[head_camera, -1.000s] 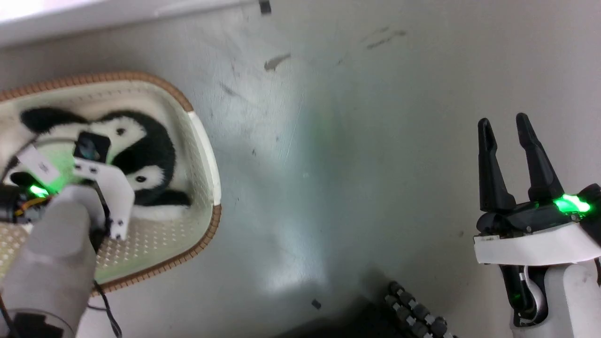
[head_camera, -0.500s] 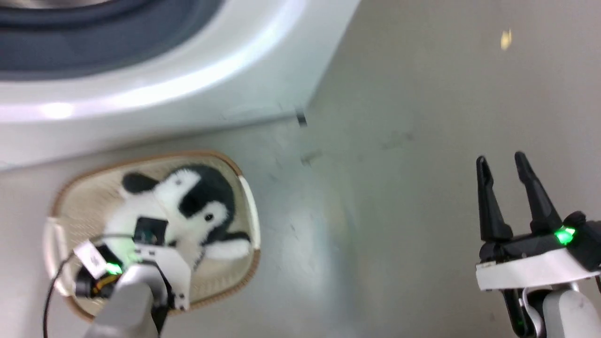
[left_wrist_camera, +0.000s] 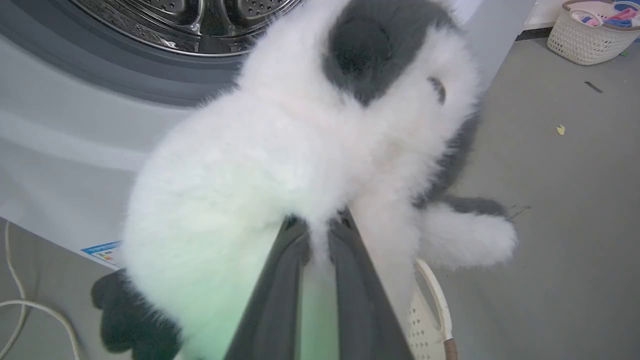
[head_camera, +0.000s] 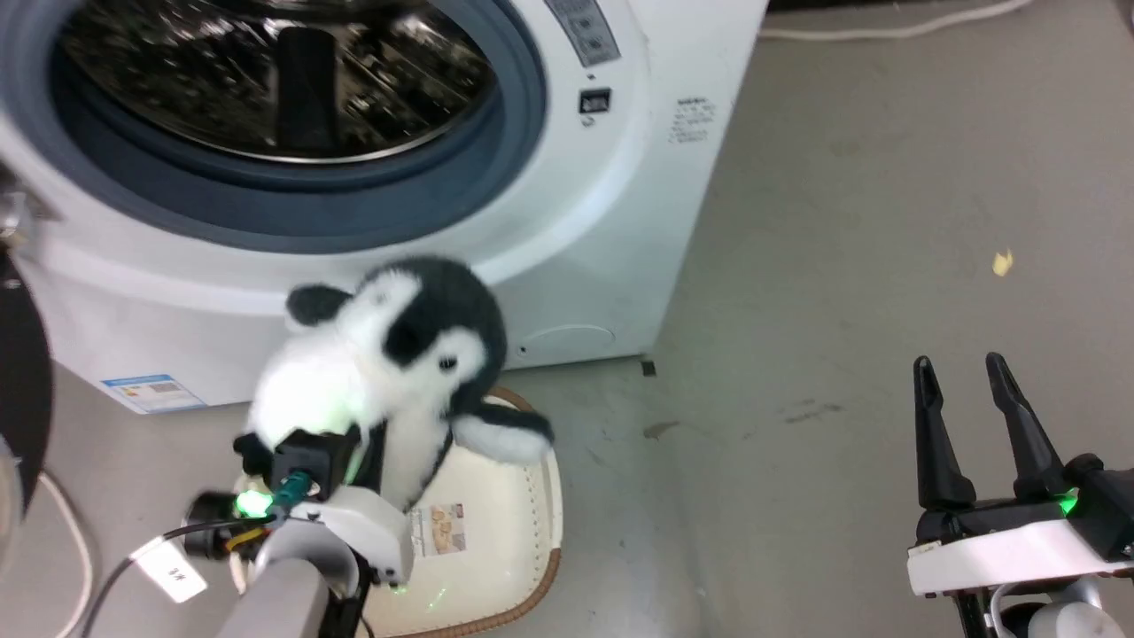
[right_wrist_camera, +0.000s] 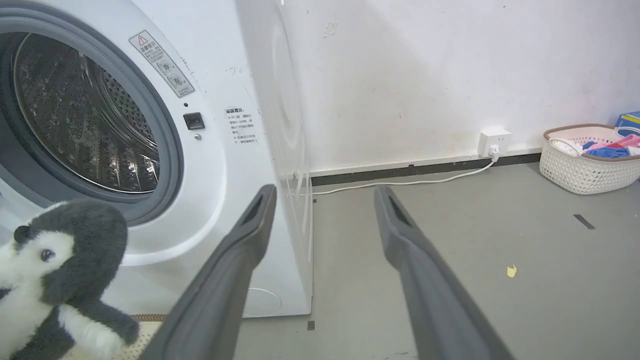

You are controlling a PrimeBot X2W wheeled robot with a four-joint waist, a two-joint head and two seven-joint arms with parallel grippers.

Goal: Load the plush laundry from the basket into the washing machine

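The plush laundry (head_camera: 390, 354), a fluffy black-and-white soft toy, hangs above the basket (head_camera: 505, 532) in front of the washing machine (head_camera: 620, 221). My left gripper (left_wrist_camera: 320, 227) is shut on the white fur of its lower body, fingertips buried in the pile. The toy's head reaches the lower edge of the grey gasket, below the steel drum (head_camera: 266, 71), which stands uncovered. The basket's floor shows its label sticker. My right gripper (head_camera: 959, 363) is open and holds nothing, off to the right over bare floor. In the right wrist view the plush laundry (right_wrist_camera: 55, 270) is at the lower left.
The black-framed door (head_camera: 18, 381) is swung out at the far left. A white cable (head_camera: 62, 523) lies on the floor there. A second basket (right_wrist_camera: 585, 165) with clothes stands by the wall, past a socket (right_wrist_camera: 492, 142) and its cord. Grey floor spreads to the right.
The head camera has swung up from the floor to the washer. My left gripper has lifted the plush out of the basket and up toward the washer's opening. The right gripper stays open.
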